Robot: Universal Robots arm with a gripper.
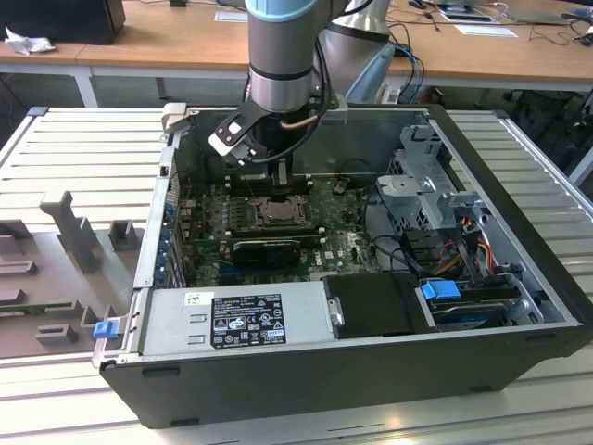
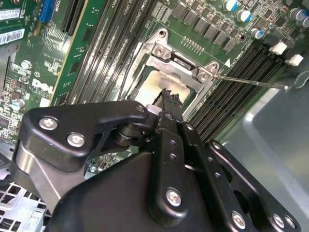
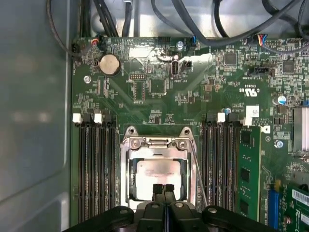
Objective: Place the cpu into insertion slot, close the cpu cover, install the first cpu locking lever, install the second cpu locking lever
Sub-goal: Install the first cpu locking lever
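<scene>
Already the small flat square cpu [image 3: 158,176] with its pale silver-grey metal top lies seated in the square dark insertion slot [image 3: 129,131] with the silver rim. The thin square silver cpu cover [image 3: 157,143] lies flat over it, and the chip's top shows through the cover's large window. A thin silver wire locking lever [image 3: 199,174] runs along one side of the cover and angles away from it, its far end standing out over the memory slots.

The black pincer [image 3: 163,187] hangs over the socket's edge, its two fingertips [image 3: 157,188] pressed together with nothing between them. Whether they touch the cover cannot be told.

Long black memory slots [image 3: 96,169] flank the socket on both sides on the green circuit board [image 3: 159,87], which also carries a round silver coin battery [image 3: 109,64].

In the exterior view the grey robot arm [image 1: 283,46] comes down from twelve o'clock into the open black computer case [image 1: 371,380]. A grey labelled power supply box [image 1: 232,315] lies at the socket's six o'clock and a metal drive cage [image 1: 426,185] at its three o'clock. The case rests on a ribbed pale metal surface [image 1: 83,158].
</scene>
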